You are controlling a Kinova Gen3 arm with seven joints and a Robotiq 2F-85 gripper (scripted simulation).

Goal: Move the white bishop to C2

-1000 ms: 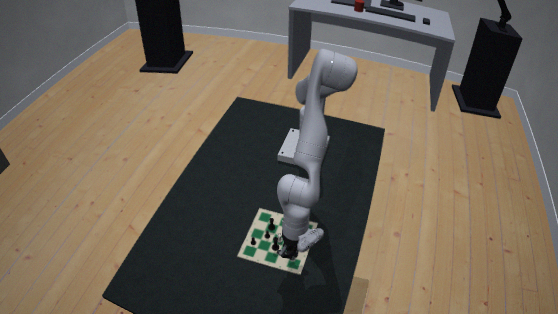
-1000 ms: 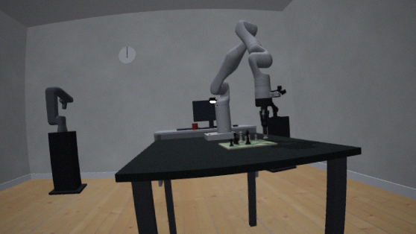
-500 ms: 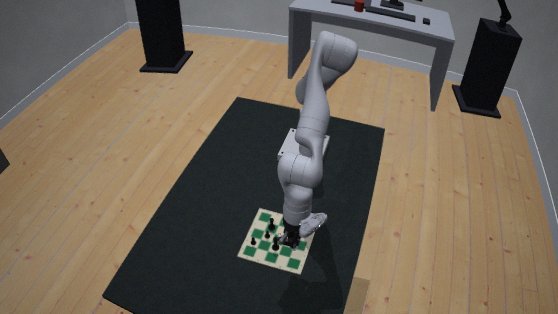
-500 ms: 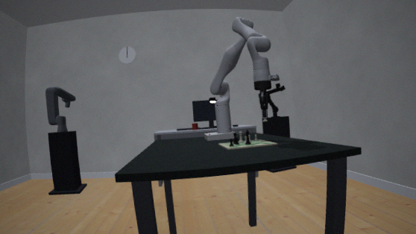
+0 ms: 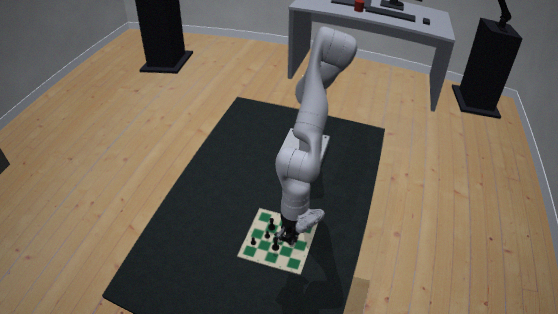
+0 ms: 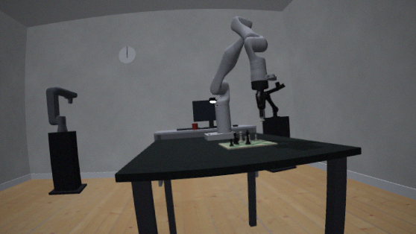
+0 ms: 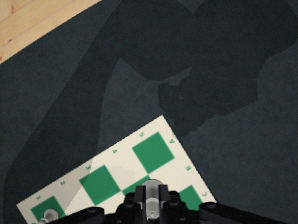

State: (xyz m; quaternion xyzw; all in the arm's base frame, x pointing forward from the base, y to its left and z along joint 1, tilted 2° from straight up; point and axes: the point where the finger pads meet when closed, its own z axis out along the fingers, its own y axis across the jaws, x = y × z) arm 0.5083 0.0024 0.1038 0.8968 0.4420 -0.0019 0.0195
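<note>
On the left of the exterior view there's a spare arm on a black pedestal (image 6: 64, 160), and it's been moving. Moving right, the dark table (image 6: 209, 160) carries the green-and-cream chessboard (image 6: 265, 143) with a few black pieces (image 6: 247, 137) standing on it. Over the board's right side, the gripper (image 6: 262, 118) hangs well above the squares, fingers clamped on the white bishop (image 7: 152, 197), so the piece is up in the air, pinched pretty much dead center in the wrist view.
</note>
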